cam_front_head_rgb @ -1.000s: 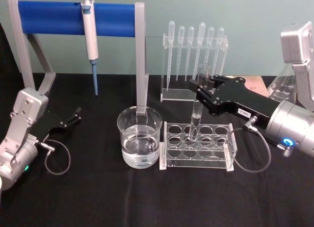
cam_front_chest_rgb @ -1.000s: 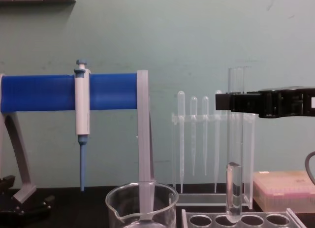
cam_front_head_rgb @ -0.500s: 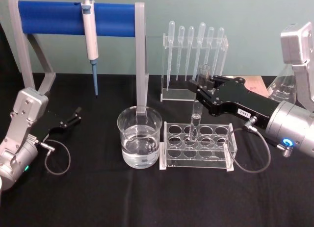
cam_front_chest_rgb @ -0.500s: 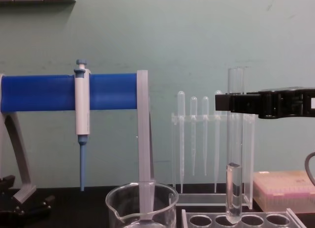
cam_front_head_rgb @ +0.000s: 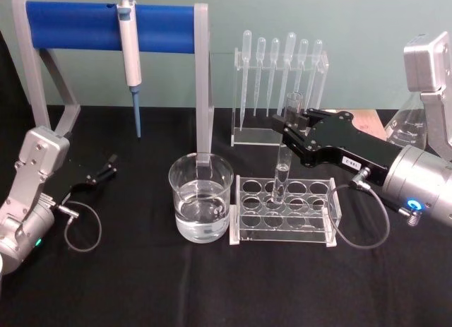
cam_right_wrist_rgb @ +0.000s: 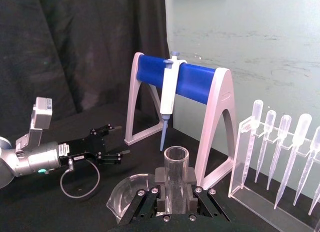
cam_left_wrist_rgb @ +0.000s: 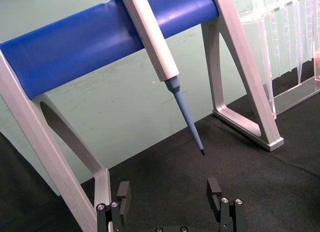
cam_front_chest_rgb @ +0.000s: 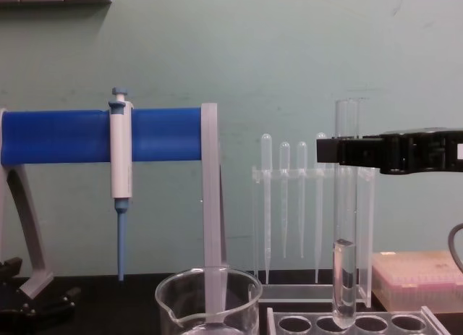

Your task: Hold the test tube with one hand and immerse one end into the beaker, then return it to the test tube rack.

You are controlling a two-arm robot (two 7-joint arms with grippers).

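The test tube (cam_front_head_rgb: 282, 164) stands upright with some clear liquid in its lower part. Its round bottom is at a hole in the clear rack (cam_front_head_rgb: 311, 215), to the right of the beaker (cam_front_head_rgb: 201, 196). My right gripper (cam_front_head_rgb: 286, 126) is shut on the tube's upper part, just under the rim. The chest view shows the black fingers (cam_front_chest_rgb: 347, 150) across the tube (cam_front_chest_rgb: 345, 277) and the tube's end level with the rack top (cam_front_chest_rgb: 376, 324). In the right wrist view the tube (cam_right_wrist_rgb: 176, 172) sits between the jaws. My left gripper (cam_front_head_rgb: 106, 168) rests open at the far left.
The beaker (cam_front_chest_rgb: 208, 299) holds water. Behind it stands a blue-barred stand (cam_front_head_rgb: 106, 27) with a white-and-blue micropipette (cam_front_head_rgb: 129, 51). A pipette rack (cam_front_head_rgb: 279, 94) is behind the tube rack. A flask (cam_front_head_rgb: 406, 126) and a pink box (cam_front_chest_rgb: 419, 277) are at the right.
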